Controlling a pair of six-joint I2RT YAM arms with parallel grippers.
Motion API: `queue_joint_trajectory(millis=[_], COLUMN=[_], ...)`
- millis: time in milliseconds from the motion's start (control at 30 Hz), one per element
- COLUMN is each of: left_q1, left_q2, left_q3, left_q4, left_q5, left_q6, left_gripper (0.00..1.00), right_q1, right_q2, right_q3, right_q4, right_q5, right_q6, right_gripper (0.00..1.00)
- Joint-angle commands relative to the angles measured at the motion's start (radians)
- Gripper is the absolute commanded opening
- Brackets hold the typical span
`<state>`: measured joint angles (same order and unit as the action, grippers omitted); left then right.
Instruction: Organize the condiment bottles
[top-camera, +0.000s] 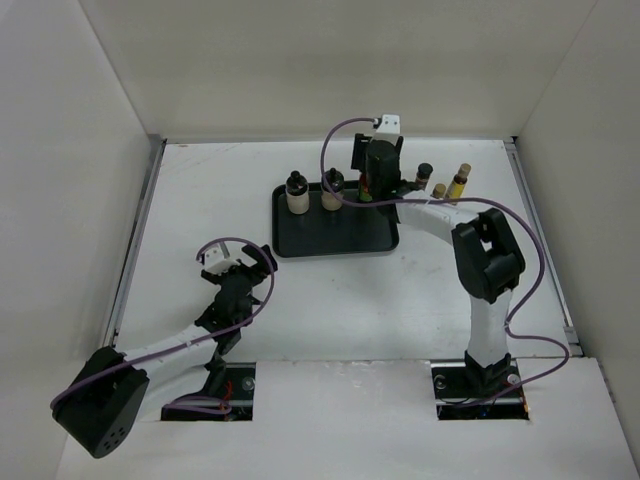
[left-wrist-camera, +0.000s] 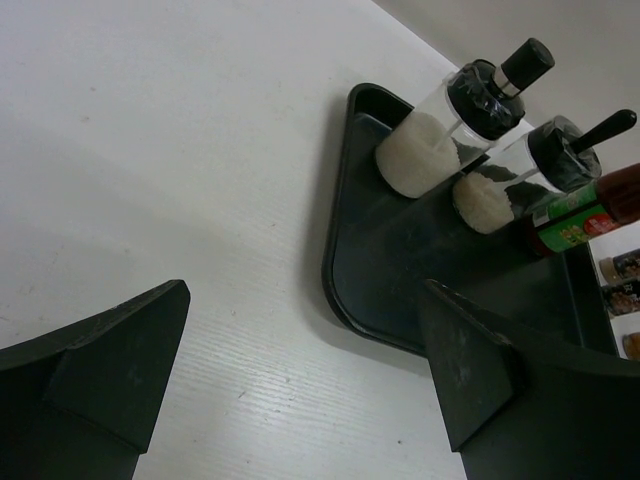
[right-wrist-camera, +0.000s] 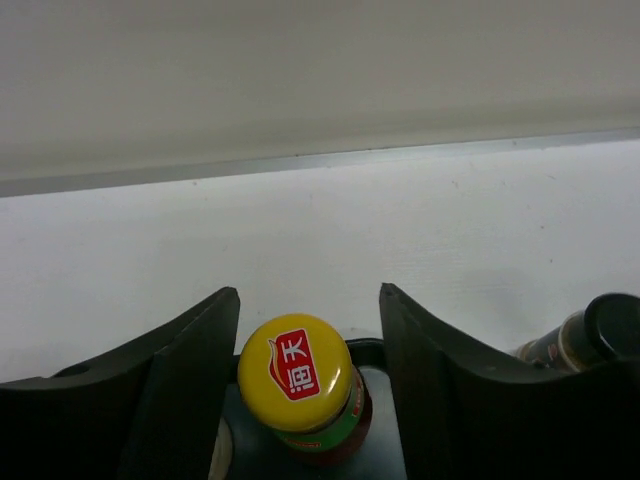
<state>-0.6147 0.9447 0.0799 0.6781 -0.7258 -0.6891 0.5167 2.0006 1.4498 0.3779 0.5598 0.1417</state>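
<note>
White worktop (top-camera: 200, 200), white walls. Right fingers (right-wrist-camera: 190, 380) straddle the tall red-green bottle with yellow cap (right-wrist-camera: 300, 372), part open, with a gap showing on one side, so no firm hold. Looks like a release: spread wider, lift straight up, don't clip the cap. Bottle stands upright, red logo on the cap, at the far right of the flat black tray (top-camera: 330, 240), beside two squat cream bottles with black caps (top-camera: 296, 195). Left fingers (left-wrist-camera: 120, 360) wide open, empty.
</note>
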Motion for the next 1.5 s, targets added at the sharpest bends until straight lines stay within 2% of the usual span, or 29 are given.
queue_joint_trajectory(millis=[0,167,300,333,367,467,500,600,633,667,700,767,800,867,967,1100,1233,1467], left_q1=[0.007,-0.018,-0.078,-0.102,-0.13,-0.208,-0.234,-0.277,-0.282,-0.286,-0.294,-0.302,-0.299,-0.306,-0.317,-0.322,-0.329,-0.336], left_q2=[-0.015,0.009,0.037,0.039,0.042,0.071,0.091,0.188,0.219,0.264,0.319,0.421,0.462,0.567,0.713,0.873,1.025,1.19], left_q3=[0.032,0.073,0.136,0.153,0.171,0.243,0.274,0.372,0.4,0.446,0.505,0.625,0.674,0.817,1.024,1.268,1.486,1.701], left_q4=[0.049,0.051,0.051,0.052,0.054,0.055,0.057,0.061,0.061,0.054,0.045,0.0,-0.026,-0.099,-0.218,-0.33,-0.451,-0.509], left_q5=[0.019,0.052,0.068,0.069,0.069,0.078,0.092,0.135,0.15,0.176,0.21,0.276,0.296,0.344,0.407,0.445,0.465,0.476], left_q6=[-0.003,0.052,0.123,0.146,0.169,0.224,0.235,0.244,0.249,0.252,0.252,0.253,0.25,0.25,0.26,0.302,0.365,0.413], left_gripper=[1.0,1.0,1.0,1.0,1.0,1.0,1.0,0.99,0.91,0.8,0.63,0.49,0.47,0.47,0.59,0.69,0.71,0.71], right_q1=[-0.001,0.022,0.038,0.038,0.038,0.01,-0.014,-0.071,-0.086,-0.1,-0.109,-0.114,-0.117,-0.125,-0.145,-0.143,-0.12,-0.07], right_q2=[-0.075,-0.218,-0.408,-0.469,-0.534,-0.765,-0.849,-1.083,-1.138,-1.199,-1.249,-1.321,-1.348,-1.391,-1.448,-1.533,-1.577,-1.556], right_q3=[-0.012,-0.052,-0.185,-0.244,-0.311,-0.55,-0.637,-0.872,-0.922,-0.975,-1.021,-1.109,-1.152,-1.236,-1.307,-1.347,-1.359,-1.378], right_q4=[0.107,0.081,0.065,0.072,0.076,0.069,0.064,-0.011,-0.052,-0.112,-0.172,-0.261,-0.283,-0.292,-0.301,-0.339,-0.352,-0.284], right_q5=[-0.018,-0.046,-0.032,-0.014,0.015,0.127,0.161,0.227,0.227,0.218,0.201,0.151,0.128,0.092,0.058,-0.018,-0.04,-0.038], right_q6=[0.015,0.022,0.027,0.033,0.05,0.154,0.198,0.339,0.386,0.444,0.502,0.62,0.669,0.755,0.803,0.82,0.834,0.823], right_gripper=[0.73,0.87,0.86,0.82,0.73,0.33,0.24,0.11,0.1,0.1,0.1,0.14,0.18,0.32,0.53,0.56,0.57,0.57])
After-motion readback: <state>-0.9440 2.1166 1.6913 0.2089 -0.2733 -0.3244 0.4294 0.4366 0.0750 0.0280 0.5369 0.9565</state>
